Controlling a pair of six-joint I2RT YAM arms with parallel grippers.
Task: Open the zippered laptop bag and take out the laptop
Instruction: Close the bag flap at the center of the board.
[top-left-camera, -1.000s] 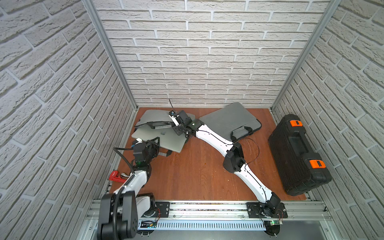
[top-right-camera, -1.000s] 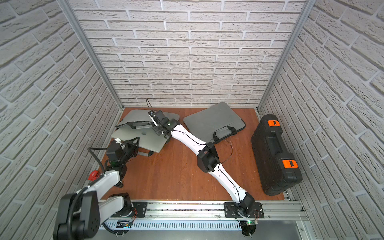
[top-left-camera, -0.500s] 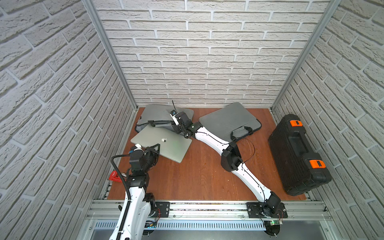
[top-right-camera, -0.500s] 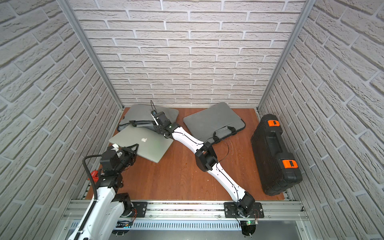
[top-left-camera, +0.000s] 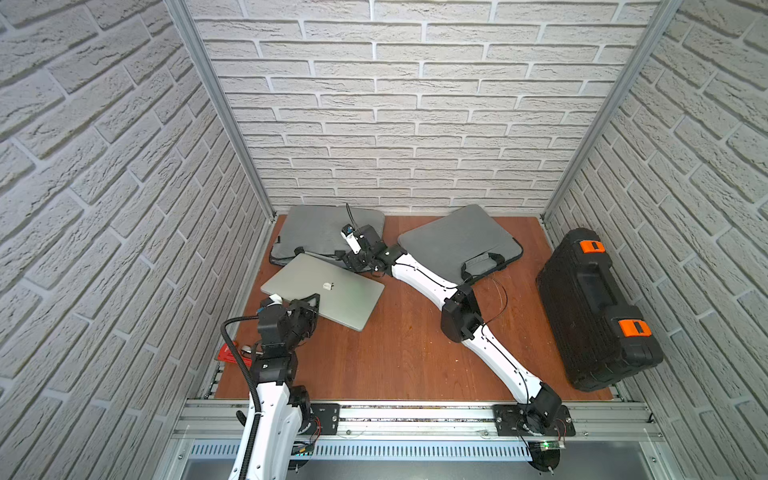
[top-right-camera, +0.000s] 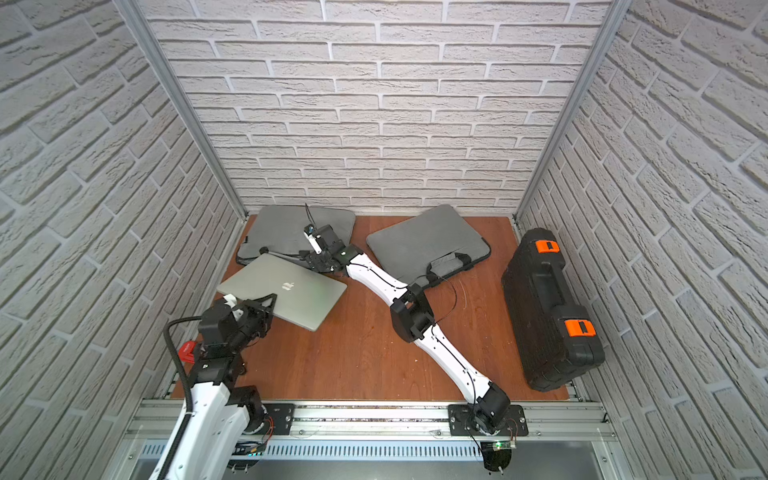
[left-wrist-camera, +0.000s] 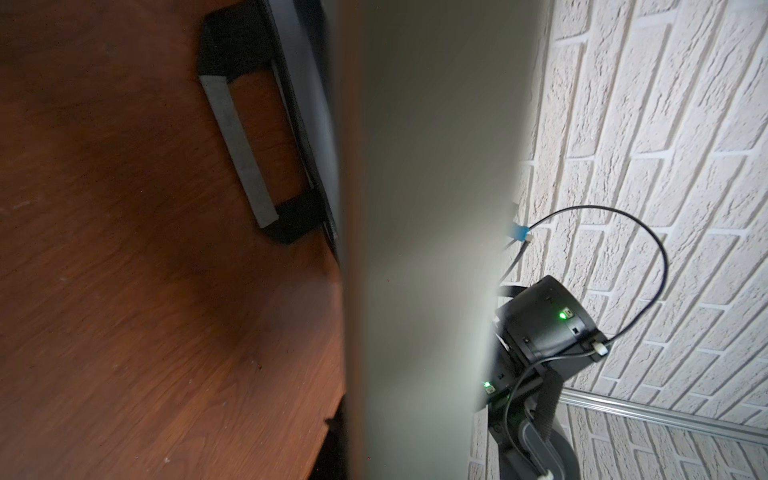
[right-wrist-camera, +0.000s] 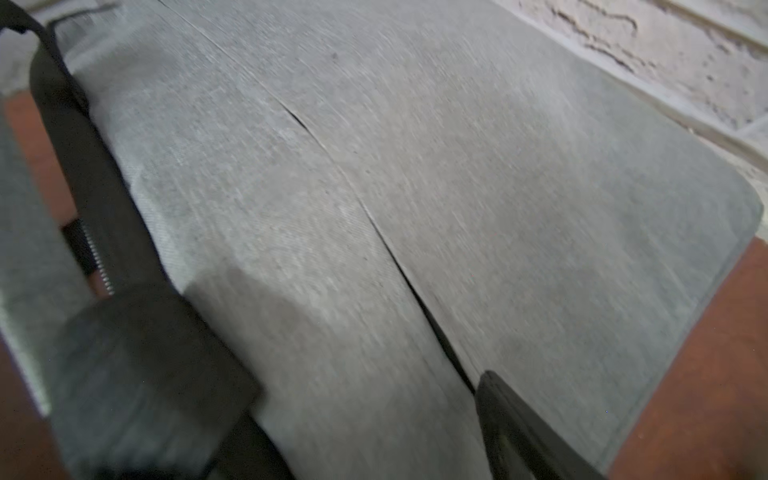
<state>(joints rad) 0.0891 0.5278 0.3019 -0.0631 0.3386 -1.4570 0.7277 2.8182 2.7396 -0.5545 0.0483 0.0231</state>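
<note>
The laptop (top-left-camera: 328, 291) has been drawn clear of the bag (top-left-camera: 316, 228) within the last second. A second ago it lay half across the bag's mouth. Now it is seen in both top views out over the worktop (top-left-camera: 395, 357), at 6 o'clock of the bag, with only its far corner near the bag's front edge. Whether that corner touches the fabric cannot be told. The removal is judged all but done: the laptop has only to be laid flat and let go.

The left pincer (top-left-camera: 309, 306) is pressed together on the laptop's near long edge, at 7 o'clock of the lid. In the left wrist view the laptop (left-wrist-camera: 415, 208) is seen running edge-on between the jaws, so it is taken to be pinched. Whether its far side rests on the worktop cannot be told.

The right pincer (top-left-camera: 354, 261), at 1 o'clock of the laptop, has been spread wide in that same second, where it had been closed at the bag's edge. In the right wrist view one finger (right-wrist-camera: 519, 428) is seen over the bag (right-wrist-camera: 457, 187), beside its handle (right-wrist-camera: 137, 374), and nothing is gripped. The bag is judged released.

Farther out, a second bag (top-left-camera: 453, 241) lies at 2 o'clock and a black case (top-left-camera: 594, 307) at 3 o'clock.
</note>
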